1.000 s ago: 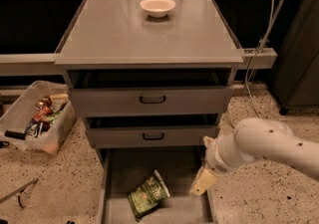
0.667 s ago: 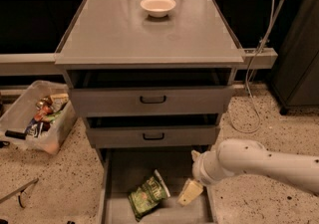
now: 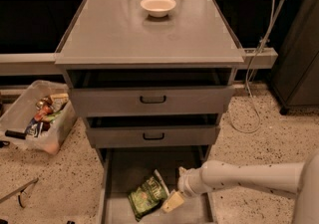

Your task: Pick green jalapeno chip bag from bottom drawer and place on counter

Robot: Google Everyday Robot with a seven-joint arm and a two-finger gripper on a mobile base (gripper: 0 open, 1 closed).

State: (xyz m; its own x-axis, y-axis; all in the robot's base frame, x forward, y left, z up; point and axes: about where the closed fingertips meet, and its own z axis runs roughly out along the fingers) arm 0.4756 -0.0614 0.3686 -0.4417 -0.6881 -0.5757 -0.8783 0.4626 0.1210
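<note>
The green jalapeno chip bag (image 3: 148, 194) lies crinkled on the floor of the open bottom drawer (image 3: 119, 173), white end pointing up and right. My white arm reaches in from the right, and the gripper (image 3: 172, 201) hangs low inside the drawer, just right of the bag and close to its lower right edge. The grey counter (image 3: 149, 31) tops the drawer cabinet above.
A white bowl (image 3: 158, 5) sits at the back of the counter. Two shut drawer fronts with black handles (image 3: 152, 99) stand above the open drawer. A clear bin (image 3: 35, 118) of packets is on the floor at left. A cable (image 3: 254, 88) hangs at right.
My arm has swung left and down across the drawer, bringing the gripper from the drawer's right side to just beside the bag. The bag has not moved.
</note>
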